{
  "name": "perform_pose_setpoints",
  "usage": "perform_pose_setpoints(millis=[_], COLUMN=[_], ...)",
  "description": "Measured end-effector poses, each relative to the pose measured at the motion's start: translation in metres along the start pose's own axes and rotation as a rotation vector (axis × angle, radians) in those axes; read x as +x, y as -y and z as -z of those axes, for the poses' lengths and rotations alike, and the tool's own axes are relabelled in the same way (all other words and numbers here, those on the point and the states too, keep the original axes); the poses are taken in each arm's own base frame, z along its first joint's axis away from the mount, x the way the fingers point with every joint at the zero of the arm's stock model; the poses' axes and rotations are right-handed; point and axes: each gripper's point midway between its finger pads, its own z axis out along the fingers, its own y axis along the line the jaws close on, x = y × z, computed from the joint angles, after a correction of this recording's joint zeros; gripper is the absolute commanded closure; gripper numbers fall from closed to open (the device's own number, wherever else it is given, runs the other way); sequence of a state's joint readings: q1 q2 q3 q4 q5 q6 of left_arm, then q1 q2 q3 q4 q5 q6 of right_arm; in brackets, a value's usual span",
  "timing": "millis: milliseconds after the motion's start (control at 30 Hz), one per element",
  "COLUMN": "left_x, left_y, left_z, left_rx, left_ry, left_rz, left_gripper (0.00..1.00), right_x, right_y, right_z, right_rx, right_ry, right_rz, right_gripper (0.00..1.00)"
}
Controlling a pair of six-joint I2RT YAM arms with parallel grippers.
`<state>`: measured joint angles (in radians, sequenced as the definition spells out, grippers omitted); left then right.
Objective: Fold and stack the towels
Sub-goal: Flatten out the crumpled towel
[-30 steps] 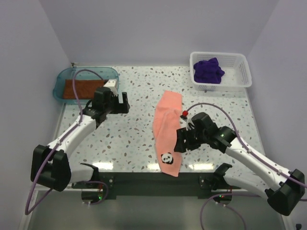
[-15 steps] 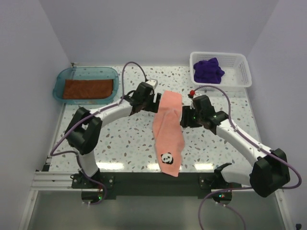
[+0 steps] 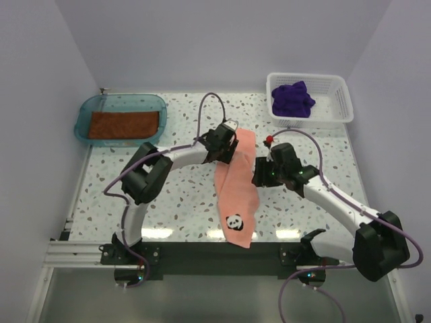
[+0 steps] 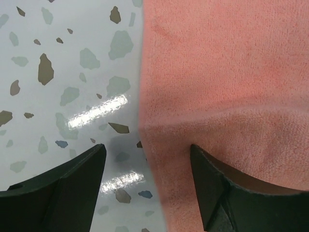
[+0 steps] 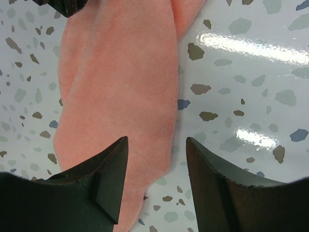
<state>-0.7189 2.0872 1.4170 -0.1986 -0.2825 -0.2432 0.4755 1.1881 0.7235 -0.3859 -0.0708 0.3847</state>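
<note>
The salmon pink towel (image 3: 237, 176) lies as a long folded strip down the table's middle, with a panda patch (image 3: 234, 221) near its front end. My left gripper (image 3: 227, 149) is open at the strip's far left edge. In the left wrist view that edge (image 4: 145, 145) runs between the fingers, with one fingertip (image 4: 212, 179) over the pink cloth. My right gripper (image 3: 258, 176) is open at the strip's right edge, with the pink towel (image 5: 125, 96) under its left finger (image 5: 104, 181). The rust brown towel (image 3: 124, 124) lies flat in the tray. The purple towel (image 3: 293, 99) is bunched in the basket.
A teal tray (image 3: 86, 108) stands at the back left and a white mesh basket (image 3: 340, 108) at the back right. The speckled tabletop (image 3: 175, 195) runs to a dark front rail where the arm bases sit.
My left arm has swung right from beside the teal tray to the pink towel's far left edge. My right gripper has moved up along the towel's right side, away from the front.
</note>
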Motion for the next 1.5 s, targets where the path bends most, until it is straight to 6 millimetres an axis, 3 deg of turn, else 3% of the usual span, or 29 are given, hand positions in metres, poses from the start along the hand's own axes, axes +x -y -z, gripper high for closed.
perform_pose_setpoints(millis=[233, 433, 533, 600, 767, 867, 1033, 1200, 1500], left_x=[0.01, 0.058, 0.093, 0.115, 0.147, 0.139, 0.107, 0.094, 0.074], left_y=[0.003, -0.025, -0.044, -0.053, -0.065, -0.071, -0.11, -0.143, -0.155], left_z=[0.009, 0.047, 0.077, 0.094, 0.127, 0.137, 0.138, 0.114, 0.061], left_rx=[-0.114, -0.196, -0.22, -0.227, -0.206, -0.191, -0.208, -0.252, -0.282], left_ry=[0.014, -0.048, -0.097, -0.129, -0.183, -0.167, -0.07, -0.06, -0.089], left_rz=[-0.002, 0.048, 0.08, 0.096, 0.153, 0.214, 0.407, 0.511, 0.511], left_gripper=[0.46, 0.55, 0.53, 0.45, 0.3, 0.28, 0.31, 0.36, 0.42], right_x=[-0.007, -0.011, -0.011, -0.012, -0.017, -0.02, -0.021, -0.02, -0.02], right_y=[-0.003, -0.004, -0.004, -0.004, -0.006, -0.01, -0.013, -0.017, -0.018], right_z=[0.003, 0.003, 0.0, -0.003, -0.01, -0.011, -0.011, -0.01, -0.005], right_rx=[-0.015, -0.019, -0.018, -0.016, -0.016, -0.031, -0.049, -0.071, -0.085], right_ry=[0.038, 0.051, 0.047, 0.04, 0.029, 0.03, 0.031, 0.027, 0.045], right_rz=[0.003, 0.005, 0.004, 0.005, 0.015, 0.022, 0.031, 0.036, 0.058], right_gripper=[0.44, 0.44, 0.44, 0.44, 0.44, 0.44, 0.44, 0.43, 0.39])
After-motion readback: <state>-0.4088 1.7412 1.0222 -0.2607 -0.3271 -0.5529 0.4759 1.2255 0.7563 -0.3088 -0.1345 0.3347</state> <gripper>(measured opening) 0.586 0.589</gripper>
